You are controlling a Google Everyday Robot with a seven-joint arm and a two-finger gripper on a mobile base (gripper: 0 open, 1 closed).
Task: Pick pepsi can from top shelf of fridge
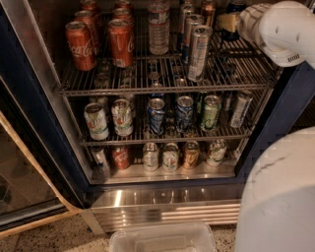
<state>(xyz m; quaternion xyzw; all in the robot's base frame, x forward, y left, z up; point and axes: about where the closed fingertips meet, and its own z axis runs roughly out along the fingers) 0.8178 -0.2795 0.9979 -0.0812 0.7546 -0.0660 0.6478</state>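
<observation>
The fridge [44, 123] stands open, its dark blue frame around wire racks. At the back right of the top shelf [162, 89], a dark navy can that looks like the pepsi can [235, 8] shows its top and its bottom. My gripper [227, 22] reaches in from the right on the white arm [283, 32]. It sits right in front of that can, above the rack, and hides the can's middle. I cannot see whether the gripper touches the can.
Red Coca-Cola cans [81, 44] fill the shelf's left, then a water bottle [158, 29] and slim silver cans [199, 51]. More cans line the middle rack [156, 115] and the bottom [170, 156]. The glass door [24, 197] hangs left. A clear bin [162, 238] and my white body [278, 197] are below.
</observation>
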